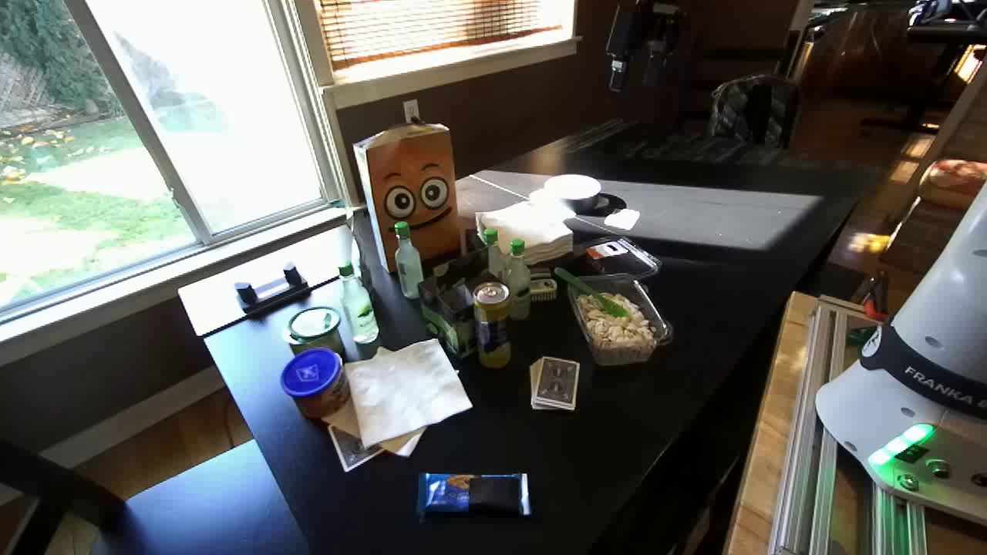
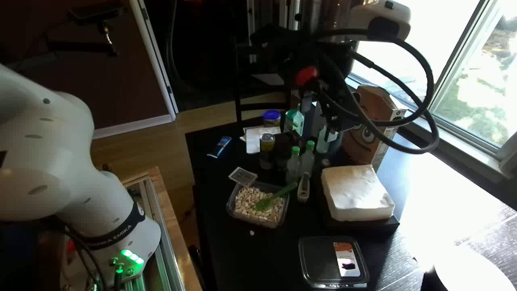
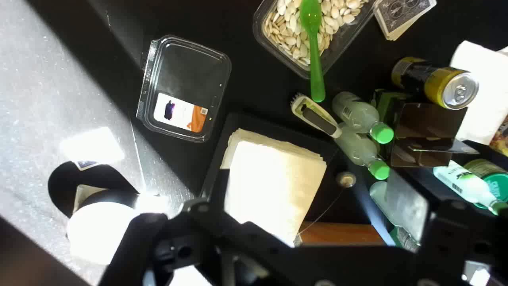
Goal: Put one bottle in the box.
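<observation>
Holding nothing, its fingers set wide apart, the black two-fingered gripper (image 3: 315, 194) hangs above the long, dark table (image 1: 501, 428). Four small, clear bottles (image 1: 409, 266) with a milky green tint stand upright on that table, each with a slim neck and a bright green cap. Two are close together beside the black-and-green divided cardboard carrier (image 1: 443, 316). Another stands near the tall, brown cardboard box (image 1: 416, 177), and the last just beside the round, green-lidded container (image 1: 314, 327); that bottle's white label shows green print and a barcode in the wrist view.

The box stands upright by the white-framed glass window (image 1: 224, 116), behind the bottles in an exterior view. Its front wears a cartoon face: two big round white eyes with dark pupils, raised brows and a thin curved smile. The top tapers to a folded, paler ridge, and small print marks the narrow side panel. Its inside is hidden. A looping black cable (image 2: 412, 150) at the gripper crosses in front of the box in an exterior view, and the thick stack of square white paper napkins (image 2: 355, 190) lies near its foot.
</observation>
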